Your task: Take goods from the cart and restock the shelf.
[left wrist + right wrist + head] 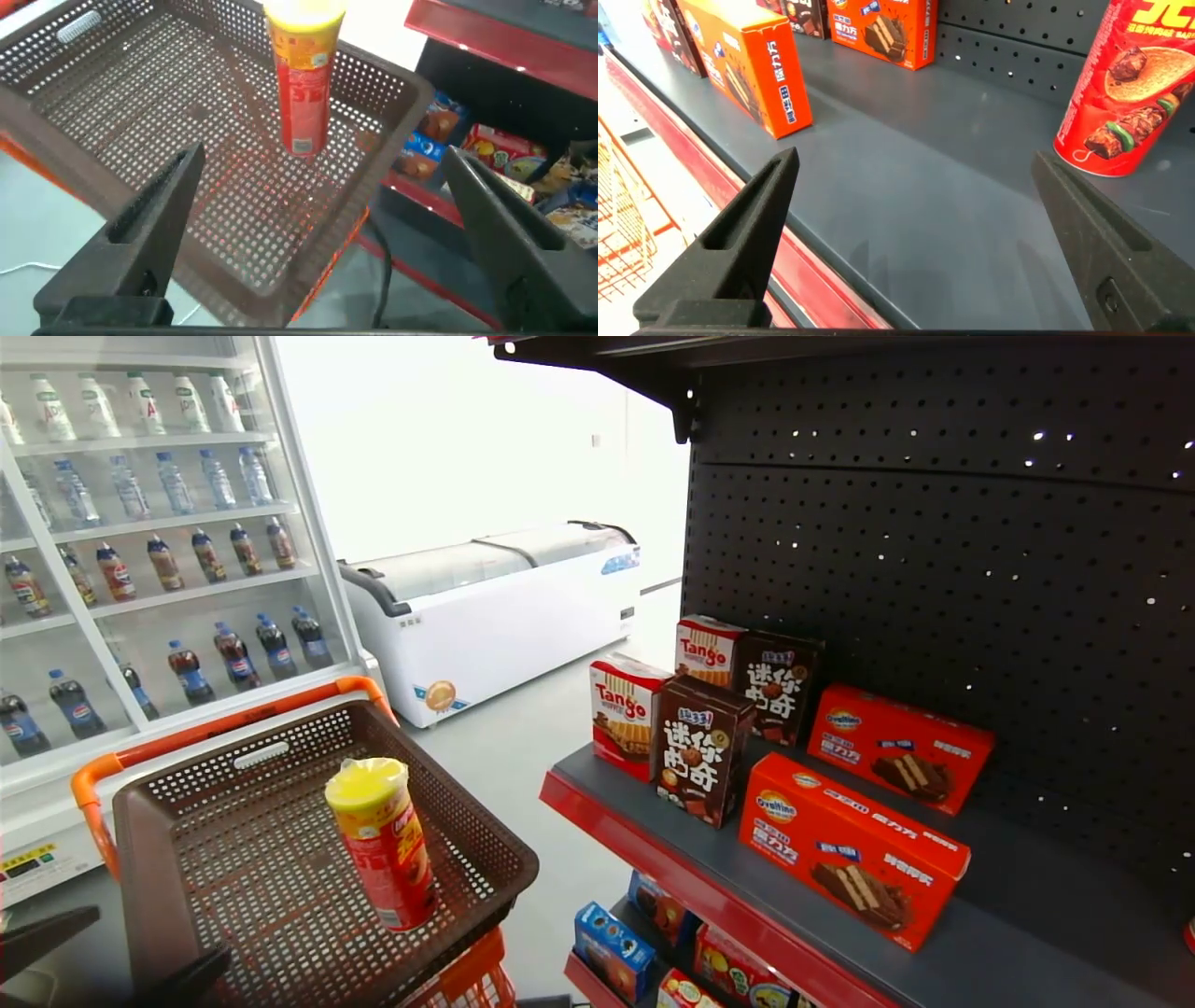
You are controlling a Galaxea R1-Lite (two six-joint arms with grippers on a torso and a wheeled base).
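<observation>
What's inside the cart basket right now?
One tall red can with a yellow lid, upright on the mesh floor. No other goods visible. The nearest edge of the basket is covered by the open left pincer, so that strip is unchecked.

I count one cart basket (pixel 140 868) with one yellow-lidded snack tube (pixel 385 845) in it. The shelf (pixel 934 952) carries two red-and-white wafer boxes (pixel 628 714) (pixel 707 649), two dark brown boxes (pixel 700 747) (pixel 777 686), two flat orange boxes (pixel 851 847) (pixel 898 747) and one red tube (pixel 1130 89). One chest freezer (pixel 504 625) stands farther back. That makes two tubes and six boxes.
</observation>
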